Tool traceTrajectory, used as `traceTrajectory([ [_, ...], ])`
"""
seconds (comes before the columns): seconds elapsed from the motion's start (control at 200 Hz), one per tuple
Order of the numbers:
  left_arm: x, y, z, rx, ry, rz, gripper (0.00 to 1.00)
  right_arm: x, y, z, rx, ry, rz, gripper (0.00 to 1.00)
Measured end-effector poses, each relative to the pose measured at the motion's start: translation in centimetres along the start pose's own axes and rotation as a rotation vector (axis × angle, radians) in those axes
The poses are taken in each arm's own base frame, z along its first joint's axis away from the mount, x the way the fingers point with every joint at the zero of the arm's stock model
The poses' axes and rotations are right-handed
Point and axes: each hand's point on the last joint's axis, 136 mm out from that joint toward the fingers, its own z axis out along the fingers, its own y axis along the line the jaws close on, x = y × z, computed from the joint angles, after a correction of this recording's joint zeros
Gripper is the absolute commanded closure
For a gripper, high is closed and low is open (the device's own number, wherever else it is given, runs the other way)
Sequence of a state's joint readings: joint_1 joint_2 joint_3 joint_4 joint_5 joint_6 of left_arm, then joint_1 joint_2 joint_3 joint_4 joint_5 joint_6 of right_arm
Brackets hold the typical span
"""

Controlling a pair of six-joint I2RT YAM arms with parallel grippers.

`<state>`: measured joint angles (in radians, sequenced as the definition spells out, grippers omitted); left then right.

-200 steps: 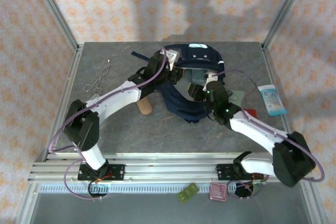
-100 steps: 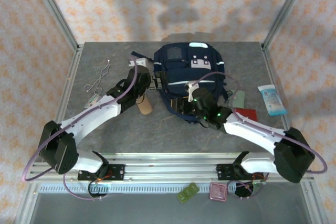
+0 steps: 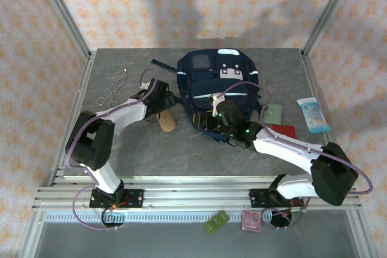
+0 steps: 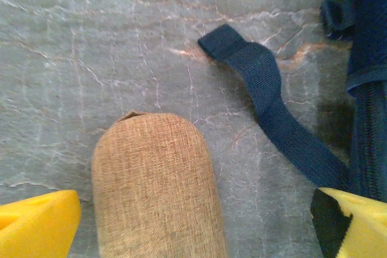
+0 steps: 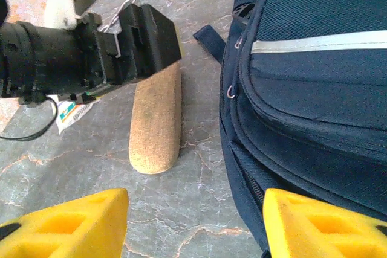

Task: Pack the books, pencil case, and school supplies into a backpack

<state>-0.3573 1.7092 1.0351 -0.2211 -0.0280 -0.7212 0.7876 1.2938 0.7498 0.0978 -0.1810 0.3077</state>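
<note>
The navy backpack (image 3: 219, 80) lies flat at the table's middle back, with its edge (image 5: 314, 89) and a loose strap (image 4: 272, 119) showing in the wrist views. A tan oblong case (image 3: 165, 121), one of the school supplies, lies left of it. My left gripper (image 3: 162, 97) hangs open over the case (image 4: 154, 185), one yellow finger on each side, not touching it. My right gripper (image 3: 205, 120) is open at the backpack's near left corner, with bare table between its fingers (image 5: 66, 225) and the case (image 5: 156, 128) ahead. A grey-green square piece (image 3: 273, 113) lies right of the backpack. The books are out of view.
A thin bent wire (image 3: 113, 92) lies at the back left. At the right are a pale blue-and-white packet (image 3: 313, 115) and a red flat piece (image 3: 283, 130). A printed packet (image 5: 72, 113) lies under my left arm. The metal frame rail (image 3: 193, 194) runs along the near edge.
The backpack, held up a second ago, has dropped flat. Both grippers opened. My left gripper moved off the backpack to above the tan case, and the right moved to its near left corner.
</note>
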Motion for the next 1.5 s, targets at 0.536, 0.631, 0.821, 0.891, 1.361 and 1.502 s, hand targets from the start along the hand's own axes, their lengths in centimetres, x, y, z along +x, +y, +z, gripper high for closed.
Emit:
traceTrajectory([
  [0.536,1.8,0.6,2.9,-0.027,0.088,-0.005,0.55,0.4,0.1,0.2,-0.015,0.009,0.02,0.38],
  [0.631,0.9,-0.6,1.0,0.028,0.073,-0.02,0.55,1.3,0.6,0.9,-0.049,0.047,0.021,0.31],
  [0.821,-2.9,-4.3,-5.3,0.233,-0.021,-0.102,0.56,1.5,2.5,1.5,-0.162,0.069,0.045,0.22],
  [0.891,-3.8,-5.7,-7.4,0.306,-0.05,-0.131,0.56,0.7,3.3,1.4,-0.211,0.048,0.06,0.22],
  [1.361,-1.1,-13.6,-12.5,0.601,0.019,-0.184,0.53,-2.9,5.6,1.3,-0.381,-0.013,0.149,0.52],
  [1.502,-1.3,-14.2,-12.9,0.635,0.021,-0.197,0.35,-3.3,5.2,1.3,-0.371,-0.019,0.179,0.65],
])
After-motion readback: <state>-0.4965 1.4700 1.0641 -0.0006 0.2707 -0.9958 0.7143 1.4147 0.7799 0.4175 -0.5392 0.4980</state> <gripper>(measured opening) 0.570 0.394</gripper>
